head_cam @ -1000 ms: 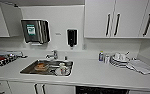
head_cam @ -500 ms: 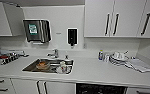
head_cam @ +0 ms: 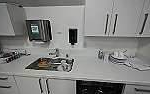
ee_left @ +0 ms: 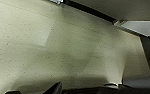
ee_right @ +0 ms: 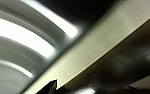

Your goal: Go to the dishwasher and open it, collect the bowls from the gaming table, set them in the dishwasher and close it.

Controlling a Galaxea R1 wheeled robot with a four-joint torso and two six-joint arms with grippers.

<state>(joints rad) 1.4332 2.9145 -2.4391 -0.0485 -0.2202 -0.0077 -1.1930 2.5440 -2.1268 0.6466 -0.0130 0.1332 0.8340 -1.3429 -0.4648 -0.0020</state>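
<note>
Head view is square-on to a white counter [head_cam: 96,68] running wall to wall, with its front edge cutting across low in the shot. The dishwasher [head_cam: 100,87] sits right under that edge, just right of centre, and it's showing a dark inside with racks, so it's open. White cabinet doors [head_cam: 43,85] are just left of it. The sink [head_cam: 33,65] is set into the counter left of centre with some orange stuff and a cup in it, the tap [head_cam: 55,52] behind. There's a pile of dishes [head_cam: 117,57] and a cloth [head_cam: 138,64] off to the right, and clutter at the far left end. Wall cabinets [head_cam: 123,17] hang above. The left wrist view has speckled floor [ee_left: 53,50] with plenty of open room. Can't tell either gripper's state.
</note>
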